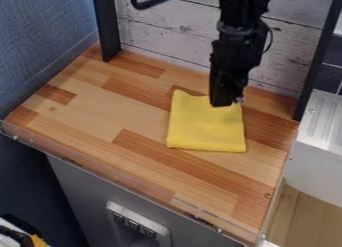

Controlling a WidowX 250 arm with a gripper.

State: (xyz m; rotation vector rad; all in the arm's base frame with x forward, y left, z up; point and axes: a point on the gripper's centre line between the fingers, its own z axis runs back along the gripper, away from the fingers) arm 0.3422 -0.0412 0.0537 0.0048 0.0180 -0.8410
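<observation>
Cloth (206, 126), yellow and folded, on the wooden surface (87, 106), my black gripper (228, 105) at its far edge, jaws spread or pressed together, I cannot tell which, whitish planks (163, 33) behind.

Black, segmented arm (239, 38); thick, curved black cable (155, 1); thin, dark looped wire (270, 38); black gripper (228, 102).

whitewashed plank wall (160, 28), blue textured wall (43, 28), wooden countertop (100, 106)
</observation>
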